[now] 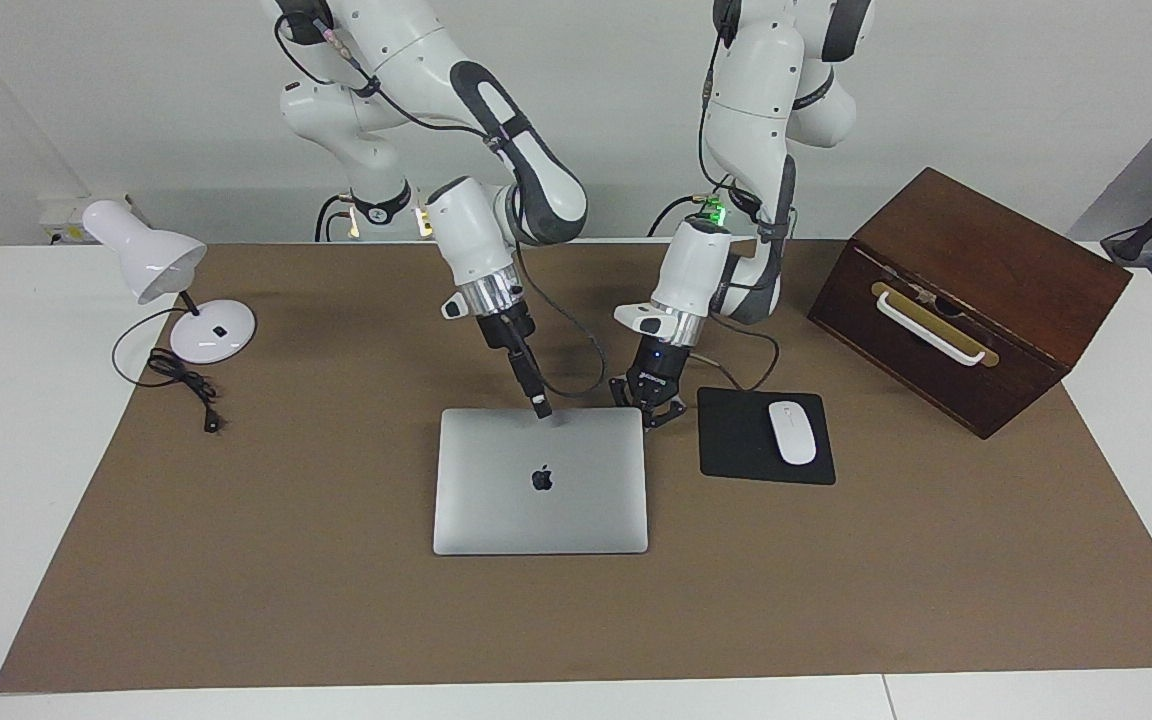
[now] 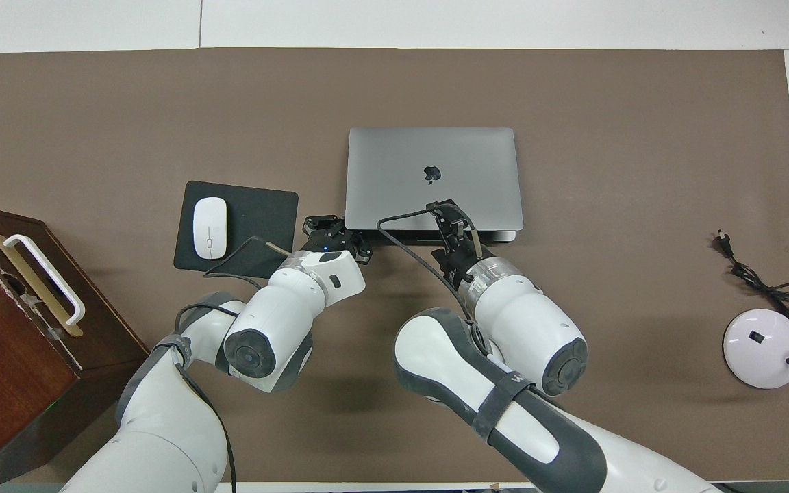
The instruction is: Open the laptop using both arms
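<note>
Touching laptop (image 1: 540, 480) edge: right gripper (image 1: 541, 406)

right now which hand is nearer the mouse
Left. The left hand is low beside the mouse pad that carries the mouse; the right hand is at the laptop's robot-side edge.

Facing cam: high up across the table (image 1: 576, 620), looking back at the robots and down; arm bases at top of frame, whole brown mat in view. Overhead cam: high above the robots' end, pointing fwd and steeply down; arms enter from bottom. Both sit well back, half a turn apart. Shared: mat, laptop (image 1: 540, 480), mouse pad (image 1: 744, 440), wooden box (image 1: 966, 300), lamp (image 1: 168, 290).
</note>
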